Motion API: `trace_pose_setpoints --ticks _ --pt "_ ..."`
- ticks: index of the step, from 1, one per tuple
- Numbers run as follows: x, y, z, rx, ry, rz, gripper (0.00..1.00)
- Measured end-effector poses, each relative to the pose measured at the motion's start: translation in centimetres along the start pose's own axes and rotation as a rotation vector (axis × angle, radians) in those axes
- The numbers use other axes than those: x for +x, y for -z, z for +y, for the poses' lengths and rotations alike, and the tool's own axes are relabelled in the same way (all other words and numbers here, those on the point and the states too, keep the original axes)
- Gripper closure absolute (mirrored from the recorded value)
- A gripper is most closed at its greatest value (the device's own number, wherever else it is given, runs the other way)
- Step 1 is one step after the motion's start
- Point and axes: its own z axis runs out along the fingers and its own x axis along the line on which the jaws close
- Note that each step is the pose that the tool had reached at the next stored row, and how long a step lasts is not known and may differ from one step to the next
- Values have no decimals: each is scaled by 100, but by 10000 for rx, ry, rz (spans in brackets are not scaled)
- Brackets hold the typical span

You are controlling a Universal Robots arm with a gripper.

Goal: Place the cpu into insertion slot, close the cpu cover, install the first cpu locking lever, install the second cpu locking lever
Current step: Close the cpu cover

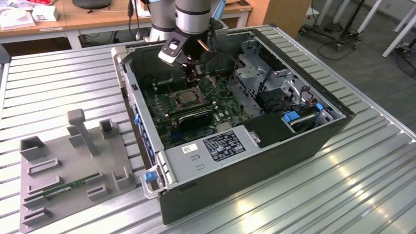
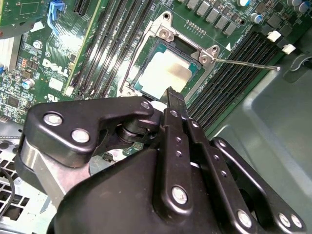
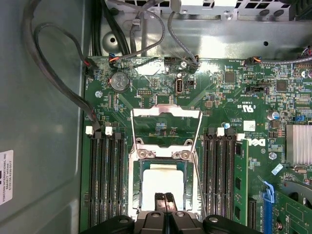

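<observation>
At the exterior view's left, a grey fixture tray (image 1: 62,161) lay on the ribbed metal table (image 1: 325,195), with a green memory stick (image 1: 68,186) lying in one of its slots. To its right stood the open computer case (image 1: 260,170). The arm reached down into it, and the gripper (image 1: 190,73) hung just above the motherboard (image 1: 195,117).

In the first wrist view the cpu (image 3: 163,178) sat flat in the insertion slot (image 3: 138,170), between banks of black memory slots (image 3: 105,170). The cpu cover (image 3: 166,112) stood raised off the socket, hinged at the edge away from the gripper, and the board showed through its cut-out centre. The gripper's fingers (image 3: 160,199) were pressed together with nothing between them, their tips over the cpu's near edge. Whether they touched it could not be told.

In the second wrist view a thin wire locking lever (image 2: 248,63) stuck out sideways from a socket corner.
</observation>
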Motion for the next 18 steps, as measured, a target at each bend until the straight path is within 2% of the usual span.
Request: trace_pose_setpoints --ticks 10,15,18 --pt "3 149 4 -2 0 0 89" --pt "3 156 11 -1 2 -1 89" --pt "3 154 56 -2 0 0 89"
